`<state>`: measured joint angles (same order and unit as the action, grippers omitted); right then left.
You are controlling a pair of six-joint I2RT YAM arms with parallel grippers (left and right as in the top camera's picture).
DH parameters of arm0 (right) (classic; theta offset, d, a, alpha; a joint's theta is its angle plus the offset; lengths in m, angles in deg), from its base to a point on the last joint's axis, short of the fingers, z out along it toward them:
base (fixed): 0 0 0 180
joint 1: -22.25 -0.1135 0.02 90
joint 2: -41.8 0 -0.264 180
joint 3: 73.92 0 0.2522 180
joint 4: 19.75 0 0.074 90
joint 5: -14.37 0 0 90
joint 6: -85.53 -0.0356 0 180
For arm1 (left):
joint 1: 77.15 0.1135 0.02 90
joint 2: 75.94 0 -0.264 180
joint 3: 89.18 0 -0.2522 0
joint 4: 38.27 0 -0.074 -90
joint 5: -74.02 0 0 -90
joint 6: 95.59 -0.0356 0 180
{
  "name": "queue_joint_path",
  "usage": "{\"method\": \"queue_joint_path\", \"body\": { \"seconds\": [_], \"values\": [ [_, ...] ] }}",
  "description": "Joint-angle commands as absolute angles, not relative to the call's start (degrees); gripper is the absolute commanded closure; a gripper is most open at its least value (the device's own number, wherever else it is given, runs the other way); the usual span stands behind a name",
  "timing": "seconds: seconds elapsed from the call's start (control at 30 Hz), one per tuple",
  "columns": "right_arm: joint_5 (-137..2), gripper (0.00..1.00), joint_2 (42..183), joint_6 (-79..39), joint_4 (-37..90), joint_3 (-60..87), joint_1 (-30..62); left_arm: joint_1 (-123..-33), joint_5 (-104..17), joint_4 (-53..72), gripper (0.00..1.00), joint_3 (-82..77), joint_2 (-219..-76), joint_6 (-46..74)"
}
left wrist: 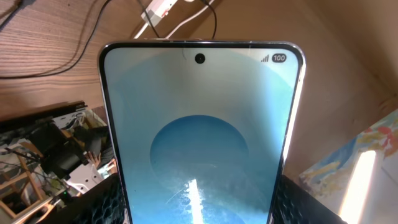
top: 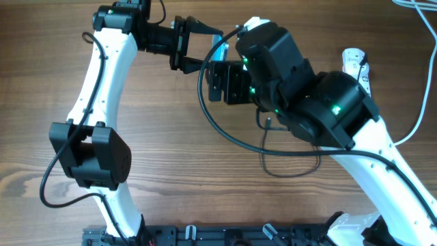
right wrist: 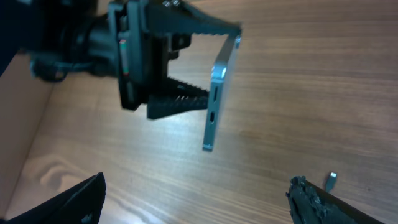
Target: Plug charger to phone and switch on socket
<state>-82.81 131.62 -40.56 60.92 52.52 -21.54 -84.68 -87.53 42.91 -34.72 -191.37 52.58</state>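
Both left gripper (right wrist: 224, 62) fingers clamp the phone (right wrist: 219, 81) aloft, port edge facing my right gripper (right wrist: 198, 182) for plugging. Those right fingers gape empty; the charger (right wrist: 331, 180), its tip blurred, seems just beside one.

Wooden table (top: 171, 150), grain lengthwise. Colourful printed sheet (left wrist: 373, 155) at lower right, left wrist view. Tan panel (left wrist: 354, 56) above sheet.

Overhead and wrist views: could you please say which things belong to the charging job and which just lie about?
Job: slim turquoise-screened phone in left gripper; thin black charger cable; white plastic power strip.
Lying about: colourful paper sheet; dark tangle of wires.
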Motion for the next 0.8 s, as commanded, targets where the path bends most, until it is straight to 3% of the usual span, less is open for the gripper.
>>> {"method": "queue_joint_path", "body": {
  "seconds": [0.0, 0.43, 0.57, 0.77],
  "values": [
    [-87.6, 0.07, 134.3, -45.1, 59.8, 53.9, -21.6, -84.4, -87.8, 42.3, 0.35, -34.8, -189.3, 55.2],
    [-92.4, 0.19, 140.4, -41.3, 53.5, 53.9, -21.6, -84.4, -86.6, 42.3, 0.34, -34.8, -189.3, 55.3],
    [-92.8, 0.42, 140.8, -39.1, 51.9, 53.8, -21.6, -84.4, -86.6, 42.3, 0.34, -34.8, -189.3, 55.3],
    [-94.1, 0.42, 142.1, -39.0, 52.1, 53.8, -21.6, -84.4, -86.6, 42.3, 0.35, -34.8, -189.3, 55.3]
  ]
}}
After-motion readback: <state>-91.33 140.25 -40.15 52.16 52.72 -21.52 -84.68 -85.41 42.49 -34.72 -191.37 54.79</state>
